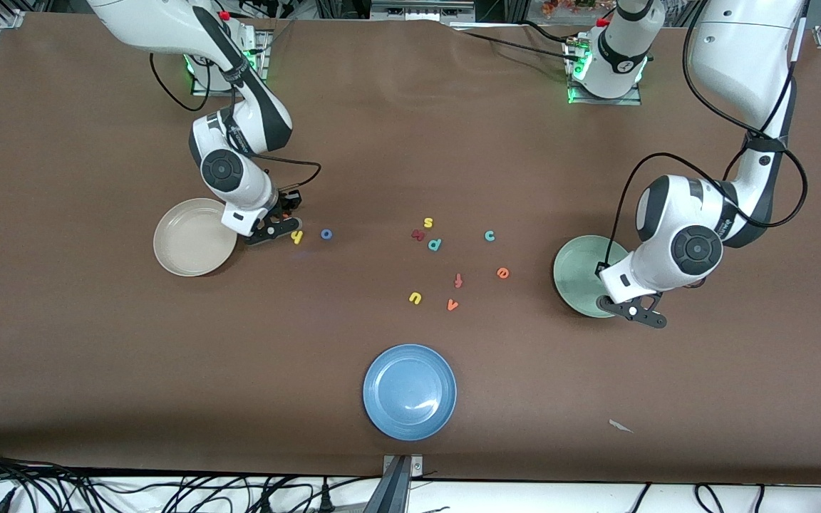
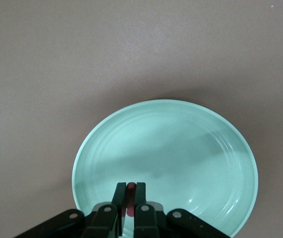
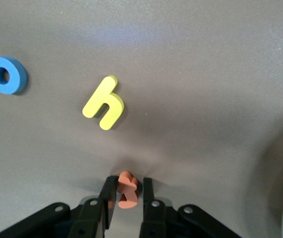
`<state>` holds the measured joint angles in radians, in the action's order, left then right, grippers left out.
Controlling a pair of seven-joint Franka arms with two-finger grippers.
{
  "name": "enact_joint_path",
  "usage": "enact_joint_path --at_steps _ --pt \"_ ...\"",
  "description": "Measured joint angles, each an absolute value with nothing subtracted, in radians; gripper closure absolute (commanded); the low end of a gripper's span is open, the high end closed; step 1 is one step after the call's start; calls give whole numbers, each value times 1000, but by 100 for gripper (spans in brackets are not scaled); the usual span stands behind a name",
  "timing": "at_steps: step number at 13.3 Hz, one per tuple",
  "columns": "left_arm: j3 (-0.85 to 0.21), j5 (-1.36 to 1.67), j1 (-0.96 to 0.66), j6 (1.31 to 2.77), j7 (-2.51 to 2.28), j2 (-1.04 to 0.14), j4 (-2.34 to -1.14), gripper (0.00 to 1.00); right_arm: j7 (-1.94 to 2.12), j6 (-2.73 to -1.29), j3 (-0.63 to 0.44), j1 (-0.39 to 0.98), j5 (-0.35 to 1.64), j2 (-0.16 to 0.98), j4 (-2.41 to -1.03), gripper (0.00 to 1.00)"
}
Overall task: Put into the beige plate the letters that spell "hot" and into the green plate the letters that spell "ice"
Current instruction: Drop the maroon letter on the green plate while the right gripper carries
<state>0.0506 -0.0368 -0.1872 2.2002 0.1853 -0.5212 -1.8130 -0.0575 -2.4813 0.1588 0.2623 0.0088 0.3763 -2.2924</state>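
Closing around the orange t (image 3: 128,191) on the surface beside the beige plate (image 1: 184,246), the right claw (image 3: 127,198) must next carry it over that plate, while the left claw (image 2: 130,198) pinches the dark red i (image 2: 130,187) above the green plate (image 2: 106,148), ready to drop it.

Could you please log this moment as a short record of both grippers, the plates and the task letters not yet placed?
left gripper: shut on the dark red i, over the green plate
right gripper: closing on the orange t, beside the beige plate
plates: beige and green both without letters
hot letters on table: yellow h, blue o
ice letters on table: teal c, orange e
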Motion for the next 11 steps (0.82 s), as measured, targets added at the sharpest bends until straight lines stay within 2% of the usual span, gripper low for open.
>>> enact_joint_path --at_steps 1,4,11 --pt "50 -37 -187 2200 186 -523 -1813 100 -58 -2482 159 262 9 376 -2292 81" --pt "49 -38 -195 2228 217 -533 -1813 100 -58 -2485 158 262 9 376 -2293 97" --pt "47 -38 -198 2274 255 -579 -1813 100 -58 -2465 118 262 9 352 -2274 98"
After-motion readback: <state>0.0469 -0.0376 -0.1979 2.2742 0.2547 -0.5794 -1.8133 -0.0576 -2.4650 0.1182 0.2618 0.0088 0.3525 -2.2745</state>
